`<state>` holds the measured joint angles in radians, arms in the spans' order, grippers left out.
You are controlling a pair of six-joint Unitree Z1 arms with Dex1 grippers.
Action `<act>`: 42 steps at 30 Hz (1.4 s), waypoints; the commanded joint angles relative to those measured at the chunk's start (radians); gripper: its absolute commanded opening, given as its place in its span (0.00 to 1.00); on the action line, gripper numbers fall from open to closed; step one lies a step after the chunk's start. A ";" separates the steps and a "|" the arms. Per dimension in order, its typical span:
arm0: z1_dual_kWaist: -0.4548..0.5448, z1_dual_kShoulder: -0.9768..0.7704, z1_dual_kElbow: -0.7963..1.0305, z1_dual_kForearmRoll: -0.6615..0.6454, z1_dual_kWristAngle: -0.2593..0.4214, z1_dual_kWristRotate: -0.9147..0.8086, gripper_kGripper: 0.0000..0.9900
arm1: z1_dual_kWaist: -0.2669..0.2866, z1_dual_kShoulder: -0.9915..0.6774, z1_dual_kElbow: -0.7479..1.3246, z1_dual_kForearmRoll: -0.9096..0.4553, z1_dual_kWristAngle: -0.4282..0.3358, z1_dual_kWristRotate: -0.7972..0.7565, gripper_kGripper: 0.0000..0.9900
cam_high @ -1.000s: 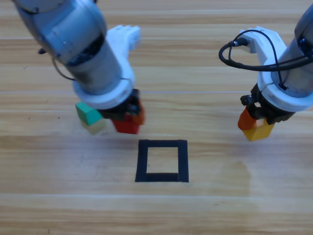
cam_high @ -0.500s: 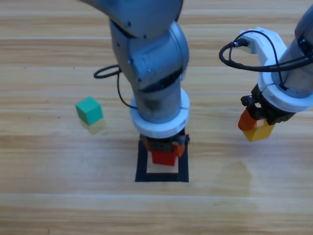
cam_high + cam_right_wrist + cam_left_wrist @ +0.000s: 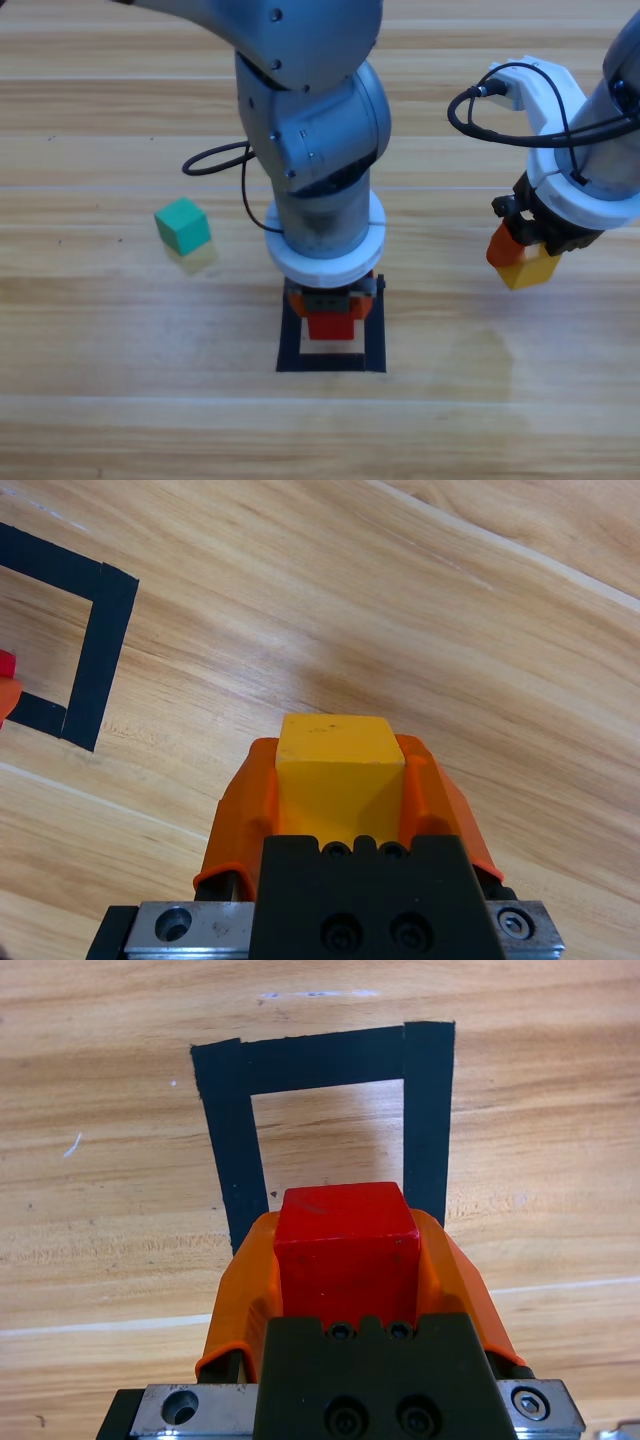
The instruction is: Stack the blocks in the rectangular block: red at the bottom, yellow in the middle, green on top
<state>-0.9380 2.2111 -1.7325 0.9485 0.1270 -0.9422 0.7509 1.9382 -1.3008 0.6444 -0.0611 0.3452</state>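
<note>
Left wrist view shows red cube (image 3: 347, 1240) over rectangle (image 3: 228, 1140)

1. A wooden table (image 3: 120, 400) of pale planks carries everything.
2. A black tape rectangle (image 3: 375, 340) is stuck flat on it, wood showing inside.
3. A teal-green cube (image 3: 182, 225) sits on the table, well left of the rectangle.

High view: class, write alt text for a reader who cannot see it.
The left gripper holds a small red cube over the black tape rectangle. The right gripper holds a small yellow cube aside; a teal-green cube sits alone.
</note>
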 commanded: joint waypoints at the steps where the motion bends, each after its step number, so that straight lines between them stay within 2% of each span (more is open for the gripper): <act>1: -0.019 0.035 0.010 0.010 0.019 -0.039 0.11 | -0.018 -0.024 0.020 0.009 0.014 -0.006 0.00; 38: -0.019 0.139 -0.030 -0.039 0.046 -0.026 0.11 | -0.018 -0.005 0.015 0.004 0.012 -0.009 0.00; 42: -0.021 0.140 -0.035 -0.039 0.048 -0.024 0.15 | -0.018 -0.007 0.014 0.004 0.014 -0.009 0.00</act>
<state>-0.9380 2.2951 -1.7589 0.9248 0.1621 -0.9738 0.7509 1.9384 -1.3008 0.6444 -0.0610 0.3411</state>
